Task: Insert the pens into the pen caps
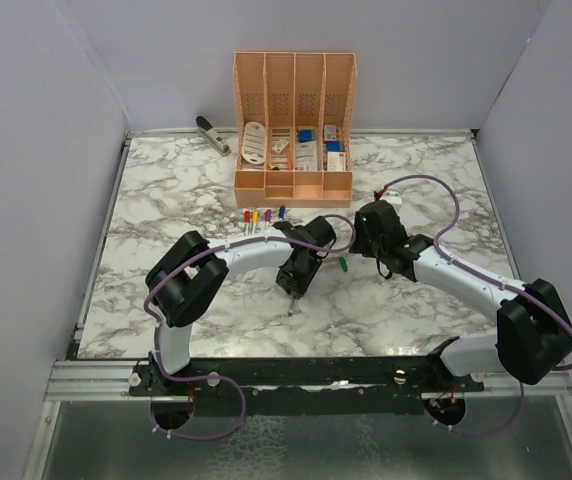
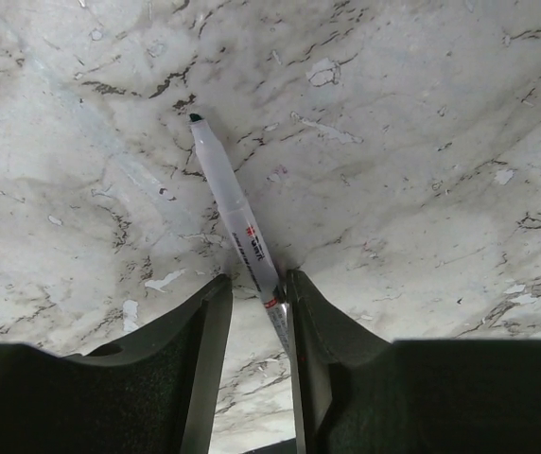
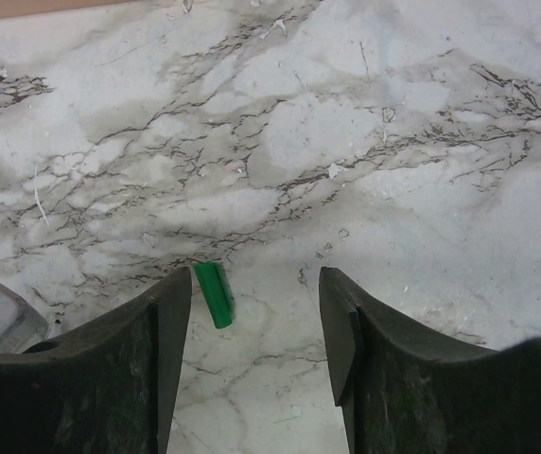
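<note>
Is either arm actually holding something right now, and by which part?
Nothing is gripped yet. The left tool straddles the rear end of the pen, seemingly touching it with one finger only; the right tool hangs open over the green cap.

A desk organiser (image 1: 294, 186) stands far centre on the surface (image 1: 166, 210), with a stapler (image 1: 212, 134) off its far-left corner. Four capped pens (image 1: 263, 217) lie in a row just near of it. Nearer still, a lone pen (image 2: 235, 222) sits between the fingers of the left end effector (image 2: 256, 279). To its right, a loose pen cap (image 3: 215, 294) lies under the right end effector (image 3: 256, 274).
</note>
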Motion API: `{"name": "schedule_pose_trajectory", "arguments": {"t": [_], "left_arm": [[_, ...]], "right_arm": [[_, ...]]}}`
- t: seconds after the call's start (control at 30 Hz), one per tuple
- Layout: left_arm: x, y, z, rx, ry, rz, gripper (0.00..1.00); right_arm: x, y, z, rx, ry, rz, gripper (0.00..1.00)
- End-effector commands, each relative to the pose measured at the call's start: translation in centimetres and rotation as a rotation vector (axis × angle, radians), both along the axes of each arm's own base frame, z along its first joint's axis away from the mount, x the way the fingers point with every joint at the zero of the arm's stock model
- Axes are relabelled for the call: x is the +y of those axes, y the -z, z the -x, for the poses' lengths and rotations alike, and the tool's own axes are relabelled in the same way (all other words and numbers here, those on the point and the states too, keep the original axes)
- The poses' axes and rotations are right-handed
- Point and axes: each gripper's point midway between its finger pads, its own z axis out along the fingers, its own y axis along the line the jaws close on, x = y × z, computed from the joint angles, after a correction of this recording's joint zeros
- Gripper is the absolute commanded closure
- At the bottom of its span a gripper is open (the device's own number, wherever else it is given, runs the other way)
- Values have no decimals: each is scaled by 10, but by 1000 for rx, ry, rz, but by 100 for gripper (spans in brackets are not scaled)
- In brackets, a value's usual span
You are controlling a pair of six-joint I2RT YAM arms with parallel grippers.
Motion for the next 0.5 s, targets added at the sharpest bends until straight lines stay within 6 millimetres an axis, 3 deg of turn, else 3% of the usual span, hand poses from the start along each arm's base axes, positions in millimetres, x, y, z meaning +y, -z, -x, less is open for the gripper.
{"name": "schedule_pose_trajectory", "arguments": {"t": [0.0,0.17,0.47], "left_arm": [[61,40,-10,36,-15,-190,67],[84,49,-17,50,-51,-228,72],[113,72,-12,82,-44,-392,73]], "right_arm": [[5,-4,-5,-19,-7,-29,44],[7,-4,-7,-17,-9,-33,44],[13,-2,-11,-13,-19,-46,44]]}}
